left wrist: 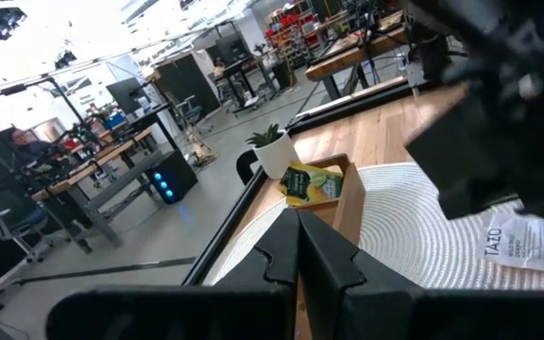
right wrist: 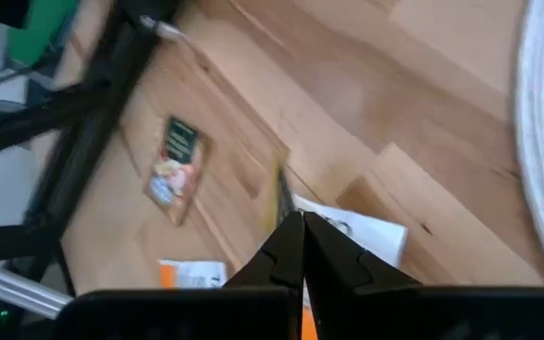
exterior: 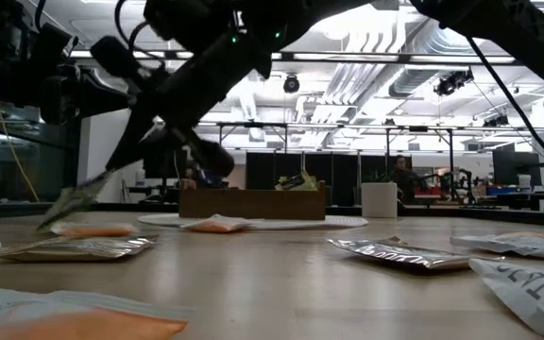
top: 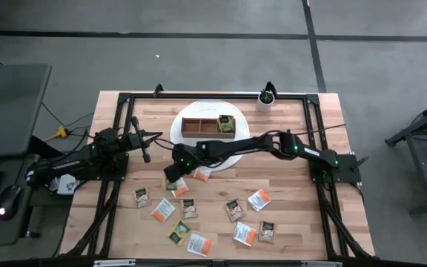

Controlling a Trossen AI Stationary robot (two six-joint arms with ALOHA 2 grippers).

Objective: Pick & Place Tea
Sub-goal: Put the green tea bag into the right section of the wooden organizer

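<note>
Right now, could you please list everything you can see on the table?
Light wooden table: one, under everything.
White round woven mat: one, far middle.
Brown three-compartment wooden box: one, on the mat.
Small white plant pot: one, far edge.
Flat square paper tea sachets: about eleven loose, green-yellow, white-orange, tan, near half; one green-yellow sachet in the box.
Left gripper: shut, empty, left of mat.
Right gripper: shut on a green sachet, lifted.

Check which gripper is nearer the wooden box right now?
Right. The right gripper, shut on a tea sachet, hangs just off the white mat's edge, a little in front of the wooden box. The left gripper sits farther out, shut.
</note>
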